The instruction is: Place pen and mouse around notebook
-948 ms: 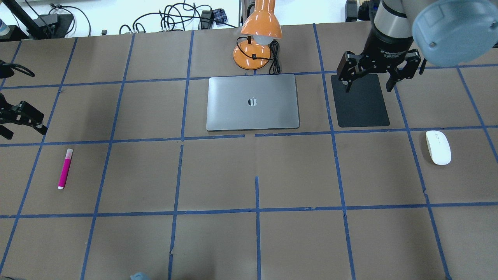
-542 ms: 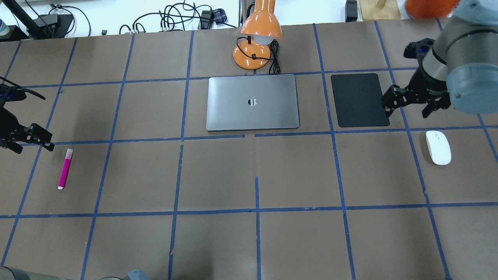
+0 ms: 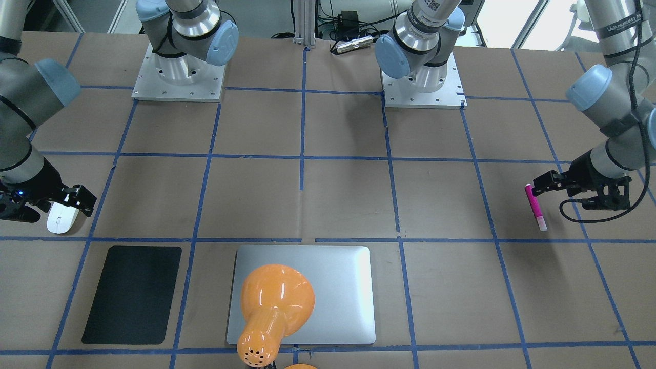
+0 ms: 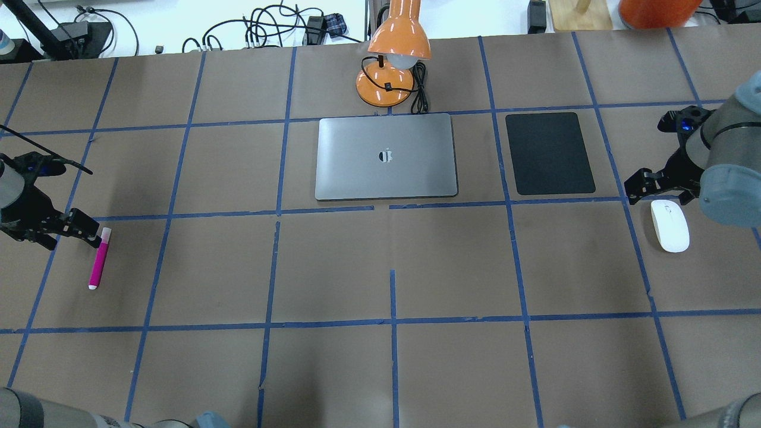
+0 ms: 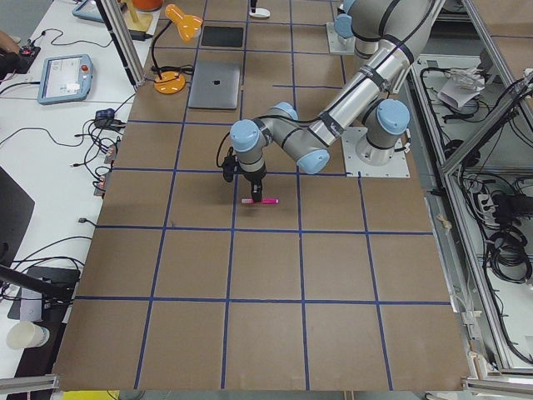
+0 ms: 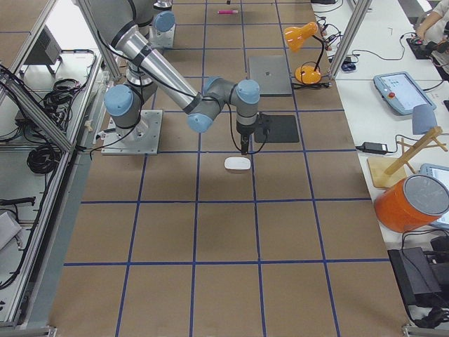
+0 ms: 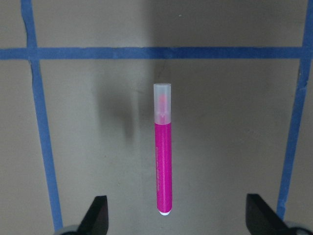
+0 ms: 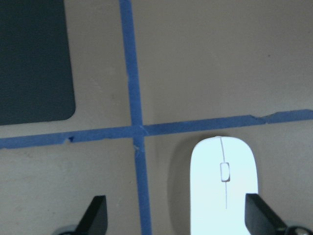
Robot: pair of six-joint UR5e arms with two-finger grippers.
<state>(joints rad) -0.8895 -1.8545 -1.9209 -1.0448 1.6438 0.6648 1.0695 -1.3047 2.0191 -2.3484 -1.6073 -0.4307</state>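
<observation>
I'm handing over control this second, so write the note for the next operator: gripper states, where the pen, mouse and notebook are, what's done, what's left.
Left gripper: open, over the pen, nothing held.
Right gripper: open, over the mouse, nothing held.
Pen lies flat far out on the robot's left; mouse far right, beyond the black mat; notebook closed at centre, by the lamp.
Done: nothing placed yet.
Left: grip each, set both beside the notebook.

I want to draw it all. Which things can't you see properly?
Silver-grey flat notebook: front-facing view, orange desk lamp covers part.
Glossy white oval mouse: right wrist view, bottom edge cuts it.
Matte black rectangular mat: same view, left and top edges cut it.
Thin magenta-pink pen: exterior right view, too small for detail.
</observation>
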